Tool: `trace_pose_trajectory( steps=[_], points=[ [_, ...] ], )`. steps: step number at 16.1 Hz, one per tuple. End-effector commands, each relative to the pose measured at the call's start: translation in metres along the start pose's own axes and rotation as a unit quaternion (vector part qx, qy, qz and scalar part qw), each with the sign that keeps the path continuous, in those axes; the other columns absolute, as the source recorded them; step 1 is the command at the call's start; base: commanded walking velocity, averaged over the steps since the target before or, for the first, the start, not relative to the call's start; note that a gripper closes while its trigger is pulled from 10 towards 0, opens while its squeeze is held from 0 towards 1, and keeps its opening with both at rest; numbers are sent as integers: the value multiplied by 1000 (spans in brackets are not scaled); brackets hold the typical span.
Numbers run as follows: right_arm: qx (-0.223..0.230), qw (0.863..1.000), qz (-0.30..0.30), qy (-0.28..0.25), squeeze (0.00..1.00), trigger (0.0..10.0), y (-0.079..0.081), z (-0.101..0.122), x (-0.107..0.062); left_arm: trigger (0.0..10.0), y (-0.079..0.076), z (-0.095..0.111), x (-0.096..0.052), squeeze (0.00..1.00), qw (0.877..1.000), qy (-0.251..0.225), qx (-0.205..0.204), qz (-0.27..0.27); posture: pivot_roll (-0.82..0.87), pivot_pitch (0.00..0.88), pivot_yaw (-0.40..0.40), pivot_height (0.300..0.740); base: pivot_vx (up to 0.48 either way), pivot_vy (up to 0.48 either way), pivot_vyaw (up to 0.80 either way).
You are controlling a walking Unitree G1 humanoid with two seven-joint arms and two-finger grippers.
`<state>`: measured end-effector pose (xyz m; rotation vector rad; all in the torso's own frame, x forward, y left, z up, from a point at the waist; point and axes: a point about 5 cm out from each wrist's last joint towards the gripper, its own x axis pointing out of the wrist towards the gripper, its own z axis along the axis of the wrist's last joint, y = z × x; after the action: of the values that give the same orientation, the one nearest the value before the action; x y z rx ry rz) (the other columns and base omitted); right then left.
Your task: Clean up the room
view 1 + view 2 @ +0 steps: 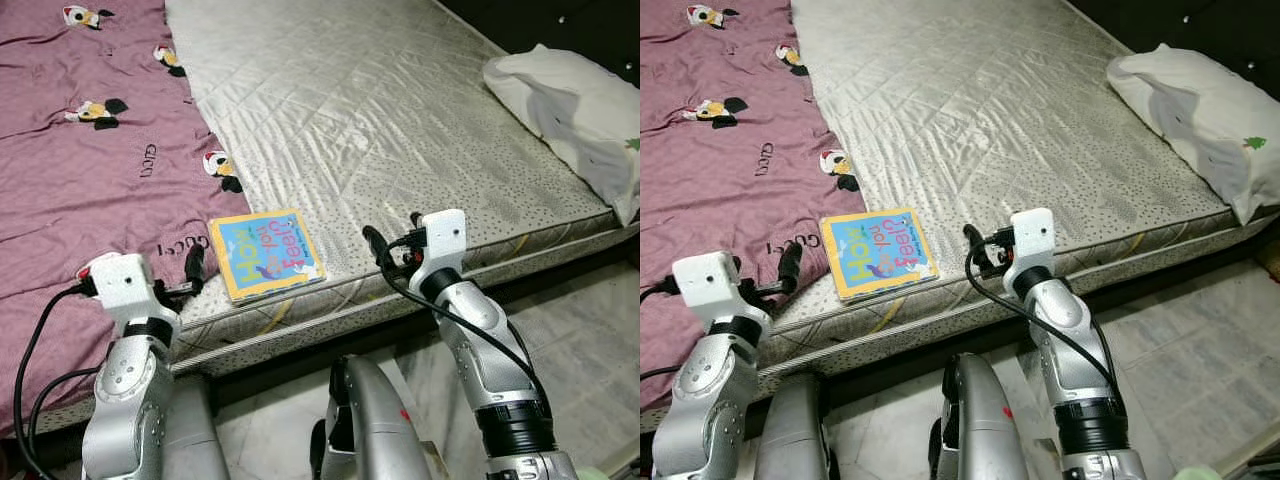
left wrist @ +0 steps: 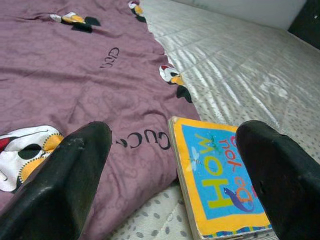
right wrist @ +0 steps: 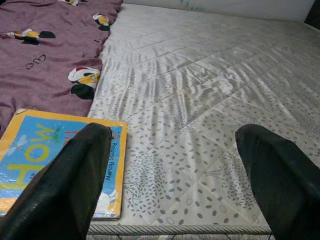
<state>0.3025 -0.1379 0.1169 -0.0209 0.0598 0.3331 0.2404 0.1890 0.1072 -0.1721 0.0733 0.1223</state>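
Where quilted mattress (image 1: 400, 120) shines, flat glossy book (image 1: 265, 255)

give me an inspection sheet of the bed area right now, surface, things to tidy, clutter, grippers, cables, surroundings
Surface: bare quilted mattress, with a mauve printed blanket spread over its left part.
Job's things: children's book lying flat near the mattress's front edge, beside the blanket's edge.
Clutter: white pillow at the mattress's right side.
Grippers: left gripper open, over the blanket edge, left of the book; right gripper open, at the front edge, right of the book. Neither touches anything.
Cables: black cables loop along both forearms, hanging free of the bed.
Surroundings: pale tiled floor in front of the bed.
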Motion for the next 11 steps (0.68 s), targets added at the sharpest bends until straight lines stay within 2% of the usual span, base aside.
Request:
trace_pose_trajectory(
  steps=[1,3,8,11],
  points=[
    [-6,1000,0,-4,0,10000,-2,4,0,10000,0,-2,0,0,1000,6,-3,2,-19,78,-122,540,0,0,0],
    [-5,1000,0,-4,0,10000,-2,4,0,10000,0,-2,0,0,1000,6,-5,9,-19,78,-123,511,0,0,0],
    [-10,1000,0,1,0,10000,-4,3,0,10000,10,1,1,0,999,-7,-33,42,-19,76,-125,511,0,0,0],
    [-12,1000,1,1,0,10000,-4,3,0,10000,11,2,1,0,998,-11,-37,46,-20,75,-125,511,0,0,0]
  ],
)
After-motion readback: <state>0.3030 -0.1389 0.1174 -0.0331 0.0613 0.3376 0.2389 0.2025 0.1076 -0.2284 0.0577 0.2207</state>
